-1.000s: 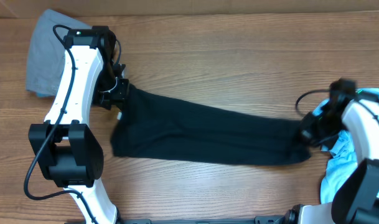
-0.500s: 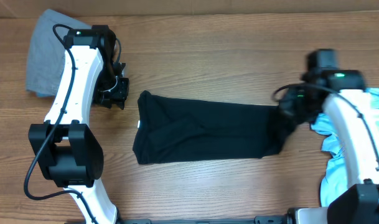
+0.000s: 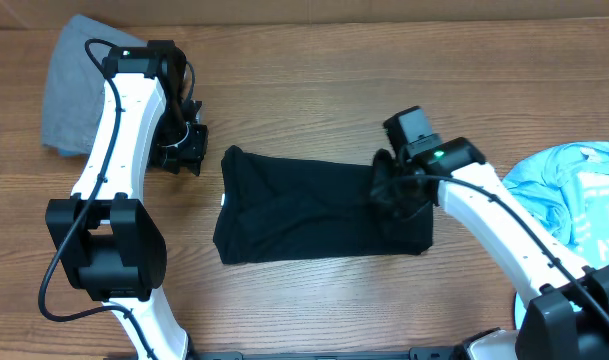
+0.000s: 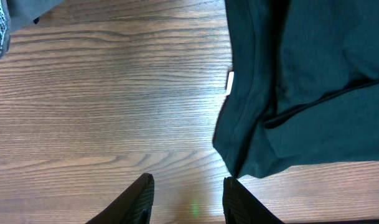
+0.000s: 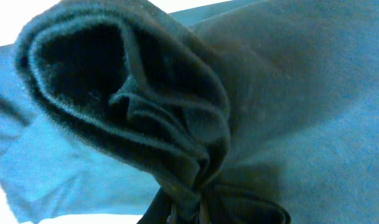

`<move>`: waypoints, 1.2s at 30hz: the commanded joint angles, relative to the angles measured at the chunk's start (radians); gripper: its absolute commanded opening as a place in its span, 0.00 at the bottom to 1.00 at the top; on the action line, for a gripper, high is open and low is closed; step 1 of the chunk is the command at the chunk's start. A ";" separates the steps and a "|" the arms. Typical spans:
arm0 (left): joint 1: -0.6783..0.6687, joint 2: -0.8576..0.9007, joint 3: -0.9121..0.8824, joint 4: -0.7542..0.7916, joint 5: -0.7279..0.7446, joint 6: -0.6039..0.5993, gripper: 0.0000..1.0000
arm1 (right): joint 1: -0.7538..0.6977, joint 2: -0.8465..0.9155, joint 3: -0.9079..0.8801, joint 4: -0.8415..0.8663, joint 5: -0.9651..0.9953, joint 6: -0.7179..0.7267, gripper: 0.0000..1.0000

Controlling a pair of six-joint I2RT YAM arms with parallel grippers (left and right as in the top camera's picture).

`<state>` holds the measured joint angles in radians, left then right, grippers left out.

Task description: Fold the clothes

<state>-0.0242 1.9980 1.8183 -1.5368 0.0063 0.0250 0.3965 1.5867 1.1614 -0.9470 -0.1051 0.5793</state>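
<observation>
Black garment (image 3: 294, 210) looks soft and floppy, so grab hems or corners; right gripper (image 3: 392, 188), centre-right, is clamped on its bunched edge, left gripper (image 4: 188, 186) spread, empty.

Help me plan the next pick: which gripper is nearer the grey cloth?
Left. The left gripper is a short way from the grey cloth; the right gripper is farther off, jaws shut on the black garment.

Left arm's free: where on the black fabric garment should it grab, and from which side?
Grip the black fabric garment by its seamed left edge, at the corner nearest the left gripper, coming in from the left, low over the wooden table. That banded edge lies flat and exposed ahead of the open fingers; the right gripper holds the opposite end.
</observation>
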 commanded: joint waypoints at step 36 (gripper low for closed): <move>-0.001 -0.015 -0.117 0.153 0.252 -0.006 0.75 | 0.009 0.028 -0.294 0.333 -0.334 0.099 0.18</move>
<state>-0.0242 1.9980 1.7847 -1.4071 0.2062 0.0216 0.4076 1.6081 0.8726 -0.6239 -0.3897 0.6495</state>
